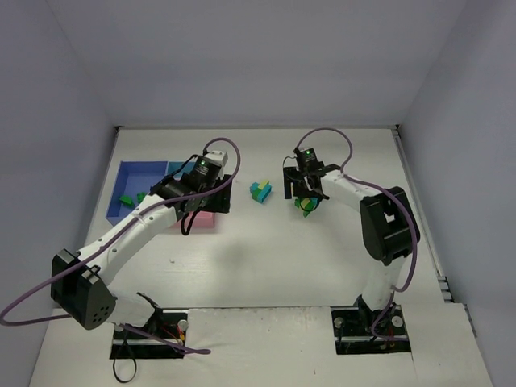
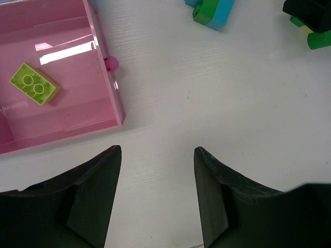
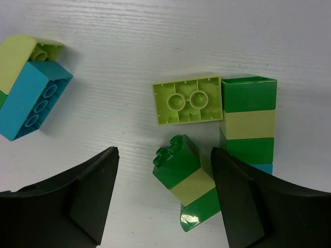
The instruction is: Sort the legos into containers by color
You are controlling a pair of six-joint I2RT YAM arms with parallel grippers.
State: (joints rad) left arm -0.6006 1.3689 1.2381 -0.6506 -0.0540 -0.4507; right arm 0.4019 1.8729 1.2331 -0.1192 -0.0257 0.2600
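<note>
**Top view:** Two black-and-white arms reach across a white table point(image 1: 266, 274). The left gripper point(image 1: 216, 192) hangs at the right side of three joined trays. The larger blue plastic tray point(image 1: 121, 173) holds small dark green bricks point(image 1: 126, 198). The square pink plastic tray point(image 1: 205, 219) is mostly hidden under the arm, and the narrow light-blue tray point(image 1: 177, 167) lies behind it. A cluster of teal and green bricks point(image 1: 260, 191) sits on the table between the arms. The right gripper point(image 1: 308, 196) hovers over a green pile point(image 1: 307, 207).

**Left wrist:** The left gripper point(image 2: 158, 155) has its fingers spread with nothing between them, above bare table just beside the pink tray point(image 2: 106, 88). A single flat yellow-green brick point(image 2: 33, 83) lies inside that tray. The teal and green cluster point(image 2: 213, 11) shows at the upper edge.

**Right wrist:** The right gripper point(image 3: 164, 151) is spread wide around a short green-and-yellow-green stack point(image 3: 186, 178), which lies tilted on the table. Whether either finger touches it cannot be told. Beyond it, a yellow-green brick lying underside up point(image 3: 187, 100) sits just beside a taller striped stack point(image 3: 248, 121) of green, yellow-green and teal. Well apart to the left lies a teal brick capped with yellow-green point(image 3: 31, 98).
</note>
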